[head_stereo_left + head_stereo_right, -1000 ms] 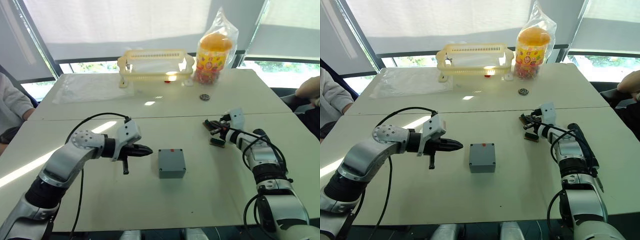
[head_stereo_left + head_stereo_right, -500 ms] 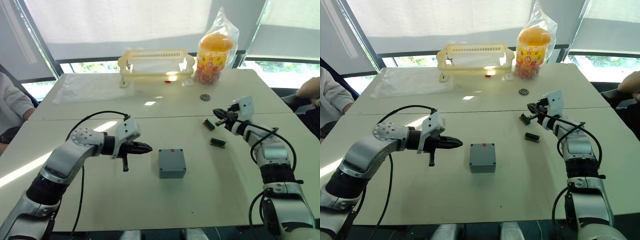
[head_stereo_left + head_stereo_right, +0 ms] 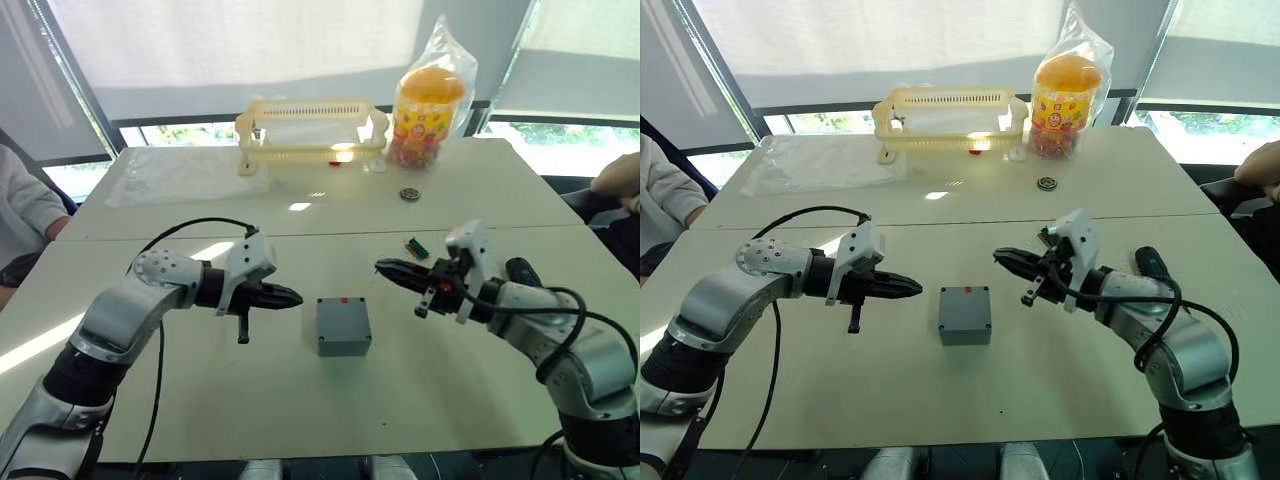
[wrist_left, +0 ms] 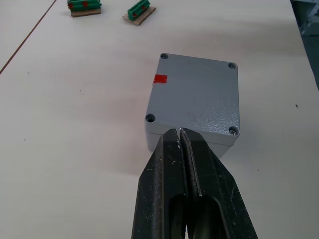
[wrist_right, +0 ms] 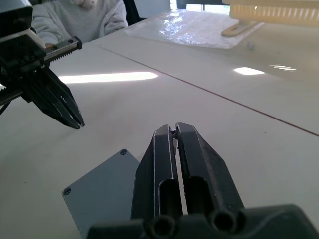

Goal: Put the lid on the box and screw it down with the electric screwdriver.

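The blue-grey box point(image 3: 345, 347) stands mid-table with a small red mark on its far side. The lid point(image 4: 199, 94) lies flat on top of it, with screw holes at the corners. My left gripper point(image 3: 292, 297) is shut and empty, pointing at the box from its left, a short gap away. My right gripper point(image 3: 385, 268) is also shut, holding a small screw at its tips. It hovers just right of the box and slightly beyond it. A black rounded end, apparently the electric screwdriver point(image 3: 1146, 261), shows on the table behind my right forearm, the rest of it hidden.
Green connector blocks point(image 4: 84, 6) lie beyond the box towards the right. At the back stand a yellow basket point(image 3: 310, 125) and a bagged candy jar point(image 3: 430, 100), with a clear plastic sheet point(image 3: 180, 170) to the left. A person sits at each side of the table.
My right arm has swung in from beside the green blocks towards the box, its shut tips now close to the box's right. My left gripper has barely shifted.
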Robot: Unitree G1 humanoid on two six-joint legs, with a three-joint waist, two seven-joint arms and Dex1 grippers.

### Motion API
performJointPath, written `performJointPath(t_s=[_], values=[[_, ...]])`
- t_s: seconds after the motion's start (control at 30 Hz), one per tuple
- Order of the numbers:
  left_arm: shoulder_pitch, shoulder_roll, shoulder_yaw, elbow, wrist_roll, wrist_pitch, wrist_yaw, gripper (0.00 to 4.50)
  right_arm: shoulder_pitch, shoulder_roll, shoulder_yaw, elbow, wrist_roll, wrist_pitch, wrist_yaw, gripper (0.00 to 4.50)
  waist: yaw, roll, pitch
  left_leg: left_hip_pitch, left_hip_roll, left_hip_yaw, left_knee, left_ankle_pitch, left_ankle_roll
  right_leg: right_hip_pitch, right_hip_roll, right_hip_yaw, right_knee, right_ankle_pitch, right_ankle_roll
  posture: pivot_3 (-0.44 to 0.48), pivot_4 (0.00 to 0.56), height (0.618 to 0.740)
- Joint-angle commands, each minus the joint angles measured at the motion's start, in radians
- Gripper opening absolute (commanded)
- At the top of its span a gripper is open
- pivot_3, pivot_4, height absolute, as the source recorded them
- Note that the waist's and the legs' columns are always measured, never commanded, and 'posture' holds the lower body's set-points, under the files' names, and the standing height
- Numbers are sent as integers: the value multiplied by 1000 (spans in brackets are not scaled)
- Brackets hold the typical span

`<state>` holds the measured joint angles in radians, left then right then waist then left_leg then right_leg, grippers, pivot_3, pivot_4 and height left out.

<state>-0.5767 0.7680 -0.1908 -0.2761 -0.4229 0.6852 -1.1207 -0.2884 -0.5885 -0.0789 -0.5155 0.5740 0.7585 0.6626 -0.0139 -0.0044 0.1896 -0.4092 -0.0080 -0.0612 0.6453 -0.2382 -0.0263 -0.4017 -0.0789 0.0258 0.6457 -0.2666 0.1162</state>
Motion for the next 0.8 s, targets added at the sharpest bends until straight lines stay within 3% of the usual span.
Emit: performJointPath(t_s=[0.03,0.8], values=[[-18,-1,9,-14,4,-15,2,0,4,6,25,-31,-7,-24,-9,41,0,0,0,0,0,0,0,0,0,0,0,0,0,0,0,0,150,740],[-8,-2,7,-33,0,3,18,0,26,-1,140,146,-163,-195,67,41,0,0,0,0,0,0,0,0,0,0,0,0,0,1,2,0,150,740]])
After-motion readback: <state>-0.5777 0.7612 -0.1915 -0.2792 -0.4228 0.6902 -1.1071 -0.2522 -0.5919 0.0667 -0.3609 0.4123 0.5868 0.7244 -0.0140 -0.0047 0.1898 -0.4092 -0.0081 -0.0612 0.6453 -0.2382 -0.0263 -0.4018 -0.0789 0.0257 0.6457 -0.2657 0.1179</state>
